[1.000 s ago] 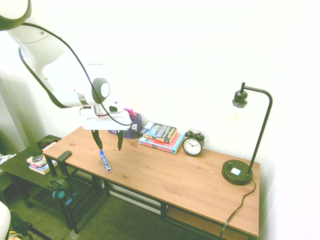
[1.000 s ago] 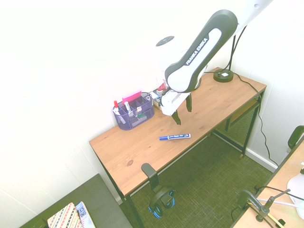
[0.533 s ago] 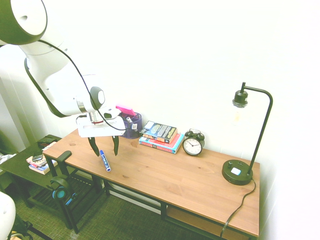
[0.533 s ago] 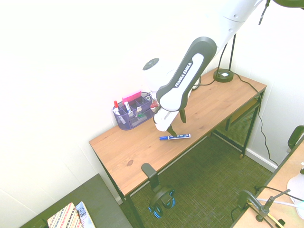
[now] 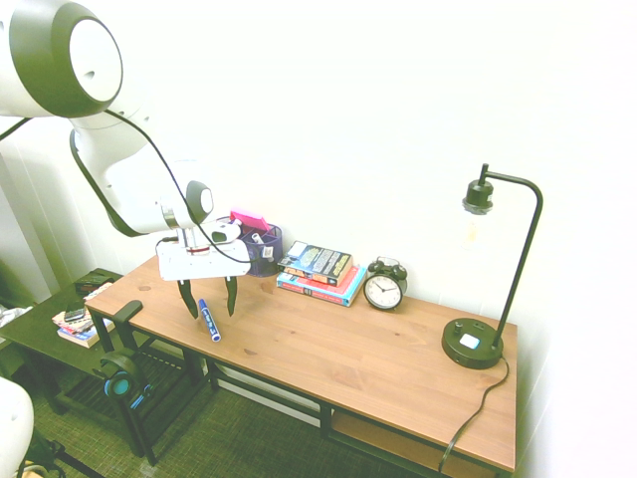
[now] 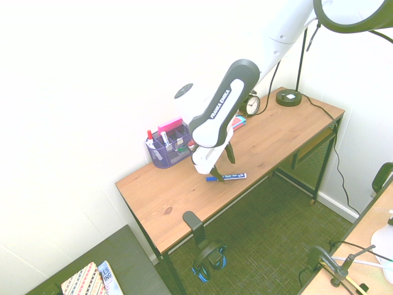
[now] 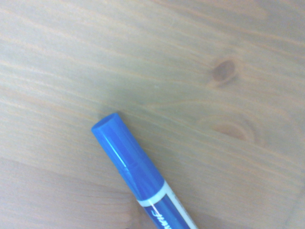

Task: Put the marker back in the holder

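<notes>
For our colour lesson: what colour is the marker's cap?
Blue; the wrist view shows the cap best.

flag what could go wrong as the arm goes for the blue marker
The open gripper hangs just above the capped marker, which lies loose on the desk; an off-centre close might roll it. It also lies near the desk's front edge, so a nudge could perhaps send it off.

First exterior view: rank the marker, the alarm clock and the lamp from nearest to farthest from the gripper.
1. Marker: lying on the desk, just below the open gripper.
2. Alarm clock: standing right of the book stack in that picture.
3. Lamp: at the desk's far right end there.
</notes>
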`<action>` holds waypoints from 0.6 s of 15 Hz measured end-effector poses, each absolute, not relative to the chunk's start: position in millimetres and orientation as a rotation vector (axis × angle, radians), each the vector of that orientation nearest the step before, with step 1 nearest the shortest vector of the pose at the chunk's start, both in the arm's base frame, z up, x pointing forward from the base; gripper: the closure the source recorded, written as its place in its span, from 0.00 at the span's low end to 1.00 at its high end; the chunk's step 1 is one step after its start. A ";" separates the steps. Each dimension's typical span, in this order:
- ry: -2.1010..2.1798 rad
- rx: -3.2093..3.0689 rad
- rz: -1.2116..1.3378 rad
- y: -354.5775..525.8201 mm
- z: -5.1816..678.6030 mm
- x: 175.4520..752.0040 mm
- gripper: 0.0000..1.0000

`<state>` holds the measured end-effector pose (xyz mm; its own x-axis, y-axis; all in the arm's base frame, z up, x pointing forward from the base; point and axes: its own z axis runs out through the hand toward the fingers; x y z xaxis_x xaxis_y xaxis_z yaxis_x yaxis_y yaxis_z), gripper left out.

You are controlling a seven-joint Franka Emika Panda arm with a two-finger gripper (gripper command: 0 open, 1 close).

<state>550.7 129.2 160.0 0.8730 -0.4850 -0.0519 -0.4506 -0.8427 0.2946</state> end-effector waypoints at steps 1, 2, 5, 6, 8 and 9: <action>-0.702 2.767 -0.189 128.4 154.9 550.3 1.00; -0.694 2.770 -0.189 128.4 154.8 551.9 1.00; -0.678 2.774 -0.188 129.7 154.4 553.8 1.00; -0.673 2.774 -0.191 130.6 154.0 553.8 1.00; -0.650 2.778 -0.201 130.8 153.1 554.7 1.00; -0.631 2.785 -0.213 129.9 152.5 554.5 1.00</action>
